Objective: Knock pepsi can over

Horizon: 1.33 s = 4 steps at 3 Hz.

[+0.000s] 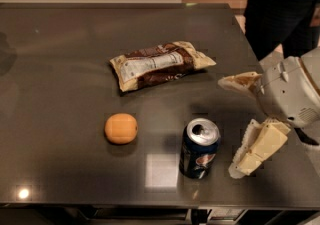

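Near the front edge of the table [60, 69], toward the right corner, the pepsi can [200, 148] stands up straight with its silver top facing up. Just to the right of the can, by the right edge, is the end effector [227, 127]. Its two fingers [257, 149] are spread wide apart and hold nothing. One finger is close beside the can. An orange fruit [121, 128] sits to the left of the can. A brown and cream snack bag [160, 64] lies flat near the middle of the table.
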{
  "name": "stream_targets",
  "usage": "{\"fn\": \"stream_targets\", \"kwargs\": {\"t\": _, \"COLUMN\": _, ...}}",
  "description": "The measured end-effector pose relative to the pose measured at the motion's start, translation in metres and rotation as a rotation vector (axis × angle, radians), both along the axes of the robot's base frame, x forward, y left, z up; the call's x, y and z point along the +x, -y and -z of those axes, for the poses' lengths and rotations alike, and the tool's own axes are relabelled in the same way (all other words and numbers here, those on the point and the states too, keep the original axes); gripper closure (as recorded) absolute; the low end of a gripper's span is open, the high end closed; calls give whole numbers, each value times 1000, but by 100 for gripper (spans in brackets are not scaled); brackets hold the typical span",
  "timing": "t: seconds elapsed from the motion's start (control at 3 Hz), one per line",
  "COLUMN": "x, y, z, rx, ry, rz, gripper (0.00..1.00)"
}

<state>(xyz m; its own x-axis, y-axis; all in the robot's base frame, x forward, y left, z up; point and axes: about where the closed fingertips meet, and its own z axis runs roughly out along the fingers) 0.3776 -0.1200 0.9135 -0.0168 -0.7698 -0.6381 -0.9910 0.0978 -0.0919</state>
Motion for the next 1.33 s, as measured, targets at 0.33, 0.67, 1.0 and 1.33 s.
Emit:
{"fn": "stream_targets", "kwargs": {"t": 0.33, "x": -8, "y": -16, "z": 9, "rx": 72, "ry": -16, "rz": -34, "gripper": 0}}
{"fn": "stream_targets", "kwargs": {"t": 0.67, "x": -14, "y": -29, "z": 16, "rx": 134, "ry": -20, "rz": -54, "gripper": 0}}
{"fn": "stream_targets", "kwargs": {"t": 1.0, "x": -16, "y": -38, "z": 24, "rx": 176, "ry": -22, "rz": -60, "gripper": 0}}
{"fn": "stream_targets", "kwargs": {"t": 1.33, "x": -17, "y": -44, "z": 29, "rx": 206, "ry": -22, "rz": -67, "gripper": 8}}
